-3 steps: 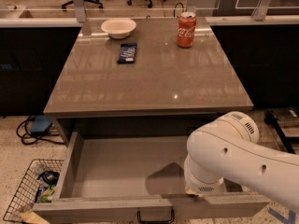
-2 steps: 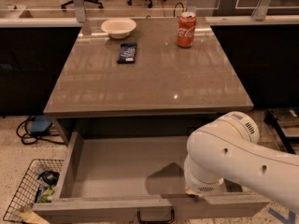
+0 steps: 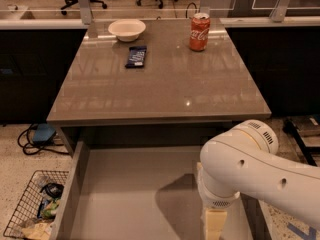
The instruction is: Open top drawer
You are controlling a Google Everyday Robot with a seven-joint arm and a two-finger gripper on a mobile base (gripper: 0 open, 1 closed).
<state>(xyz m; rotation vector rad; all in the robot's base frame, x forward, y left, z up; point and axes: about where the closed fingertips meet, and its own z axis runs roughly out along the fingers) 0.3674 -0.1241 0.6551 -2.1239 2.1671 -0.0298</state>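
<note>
Status: drawer further out vs 1 sec ago, top drawer [image 3: 130,194] sat pulled well out at 6 o'clock below the countertop [image 3: 165,84], grey interior showing, gripper [image 3: 216,226] hung low at 5 o'clock over its right side, grip state can't tell, so task looked approx done.

The arm [image 3: 260,176] was a glossy white shell, bulbous at the joint, with small dark screw holes, vent slots on its rounded cap and a cream segment [image 3: 215,225] beneath. The gripper sat in sight, off the table's [image 3: 165,84] front right corner.
</note>
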